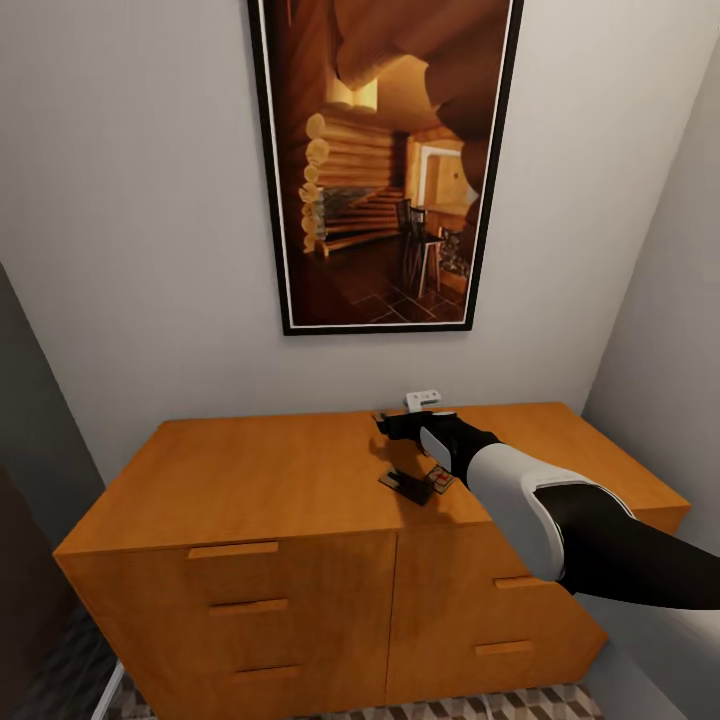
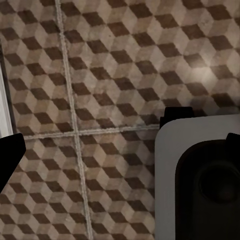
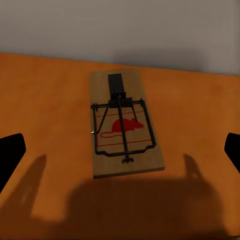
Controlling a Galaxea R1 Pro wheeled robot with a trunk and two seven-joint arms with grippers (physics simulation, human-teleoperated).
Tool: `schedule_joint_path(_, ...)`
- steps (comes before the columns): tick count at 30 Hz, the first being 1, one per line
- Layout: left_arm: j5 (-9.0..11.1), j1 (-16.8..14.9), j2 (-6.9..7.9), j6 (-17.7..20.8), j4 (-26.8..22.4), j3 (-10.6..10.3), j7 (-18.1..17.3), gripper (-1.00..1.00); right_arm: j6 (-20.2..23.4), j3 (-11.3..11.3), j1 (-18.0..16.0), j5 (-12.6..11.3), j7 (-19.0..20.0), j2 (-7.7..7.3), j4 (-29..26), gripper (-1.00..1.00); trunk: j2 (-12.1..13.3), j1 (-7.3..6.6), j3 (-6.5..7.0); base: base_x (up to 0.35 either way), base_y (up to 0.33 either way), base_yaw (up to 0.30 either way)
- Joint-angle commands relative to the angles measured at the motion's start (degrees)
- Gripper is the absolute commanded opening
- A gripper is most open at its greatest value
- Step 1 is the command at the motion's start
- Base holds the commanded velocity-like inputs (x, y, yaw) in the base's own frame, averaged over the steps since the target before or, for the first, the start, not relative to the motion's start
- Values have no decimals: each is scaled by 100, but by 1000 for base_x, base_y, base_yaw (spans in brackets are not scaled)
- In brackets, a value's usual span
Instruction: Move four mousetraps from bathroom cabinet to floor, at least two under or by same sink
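- Robot faces the cabinet (image 1: 250, 480), an orange-brown dresser with slot-handle drawers, set against a pale wall under a framed picture (image 1: 385, 165) of a log-cabin interior.
- Right arm reaches in over the cabinet top; the right gripper (image 1: 385, 423) hangs above the wood near the back edge, by a small white object (image 1: 423, 399) at the wall that is too small to identify.
- In the right wrist view, a mousetrap (image 3: 125, 125) lies flat on the cabinet top: wooden board, dark wire bar, red mouse print. It sits between the two dark fingertips (image 3: 10, 155), which stand wide apart at the edges of the frame, clear of the board. Right gripper is spread and holds nothing.
- In the head view, a dark flat piece (image 1: 410, 486) lies on the top just beside the forearm, with a glimpse of a red-marked board (image 1: 440, 480) touching it, probably more traps. Count not certain from here.
- Left wrist camera looks down at the bathroom floor (image 2: 100, 75), cube-pattern tiles with pale grout, plus part of the robot's own white and black body (image 2: 200, 175). Dark tips of the left gripper (image 2: 9, 155) appear at the frame edges; whether spread or closed, I cannot tell.
- Step in hand, as I judge it: lining up to pick a trap off the cabinet top. No trap seen on the floor.
- Next move calls for lowering straight down and closing across the board's narrow width. Thin, flat board; fingers must nearly touch the wood to catch its edges.
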Motion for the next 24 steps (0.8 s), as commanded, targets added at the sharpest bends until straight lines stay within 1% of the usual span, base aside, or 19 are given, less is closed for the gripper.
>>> schedule_joint_path(1, 2, -10, 0, -42, 24, -20, 2, 100, 35, 6, -1, 40, 14, 0, -11, 100, -3, 0, -6, 0, 0, 0)
schedule_joint_path(7, 2, -11, 1, -42, 24, -22, 2, 100, 35, 6, -1, 38, 14, 0, -8, 100, -3, 0, -13, 0, 0, 0)
schedule_joint_path(18, 2, -10, 2, -42, 24, -20, 2, 100, 35, 6, -1, 38, 15, 0, -8, 100, -3, 0, -84, 0, 0, 0)
schedule_joint_path(24, 2, -9, 2, -42, 24, -20, 2, 100, 35, 6, -1, 38, 14, 0, -8, 100, -3, 0, -98, 23, 0, 0)
